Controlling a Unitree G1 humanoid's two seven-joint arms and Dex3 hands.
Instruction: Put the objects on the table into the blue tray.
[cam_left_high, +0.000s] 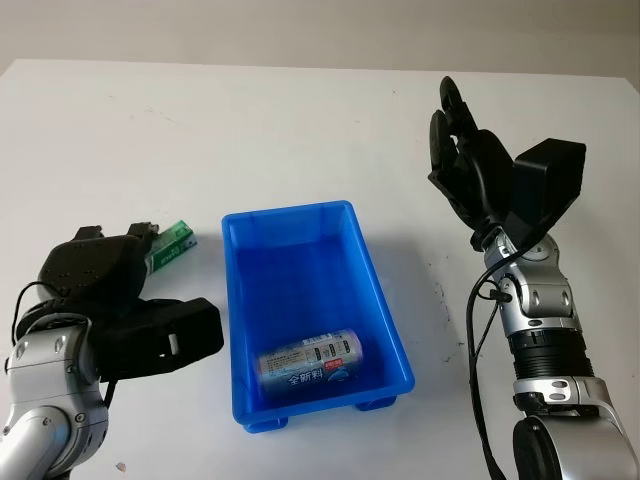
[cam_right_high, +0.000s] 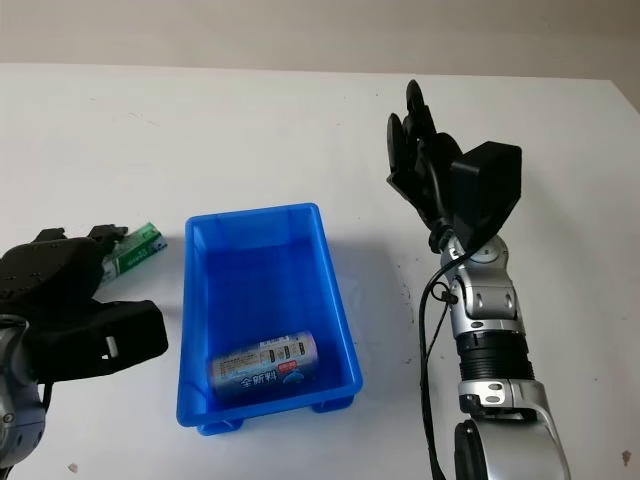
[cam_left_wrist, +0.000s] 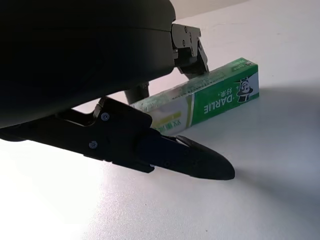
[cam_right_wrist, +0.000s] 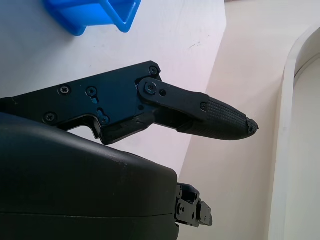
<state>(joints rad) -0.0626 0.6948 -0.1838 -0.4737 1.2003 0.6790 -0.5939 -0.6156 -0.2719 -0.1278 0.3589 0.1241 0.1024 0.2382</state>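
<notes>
1. Left eye view. The blue tray (cam_left_high: 300, 230) stands mid-table with a can (cam_left_high: 310, 362) lying on its side at the near end. The green toothpaste box (cam_left_high: 172, 243) lies on the table (cam_left_high: 300, 120) just beside the tray's far left corner, outside it. The left hand (cam_left_high: 110, 275) sits over the near end of the box. The right hand (cam_left_high: 470, 165) is raised to the right of the tray, open and holding nothing.

2. Right eye view. Same layout: the box protrudes beyond the left hand's fingertips, well short of the tray wall. The step in hand is judged to be grasping this box.

3. Left wrist view. The box lies flat, its long side facing the camera. One finger (cam_left_wrist: 185, 157) extends on the near side of the box; other fingers (cam_left_wrist: 190, 50) stand at the far side. The fingers bracket the box, but firm contact cannot be confirmed (treat the hand as open, not yet gripping). Procedure, as a recommendation:
   - Close across the narrow width, not the length.
   - Keep the fingertips low against the table so the thin box cannot slip under them.
   - Lift vertically until the box clears the tray rim, then carry it toward the free far half of the tray, away from the can.

4. Right wrist view. The right hand is idle above the table; a corner of the tray is visible. No action is required from this arm.
</notes>
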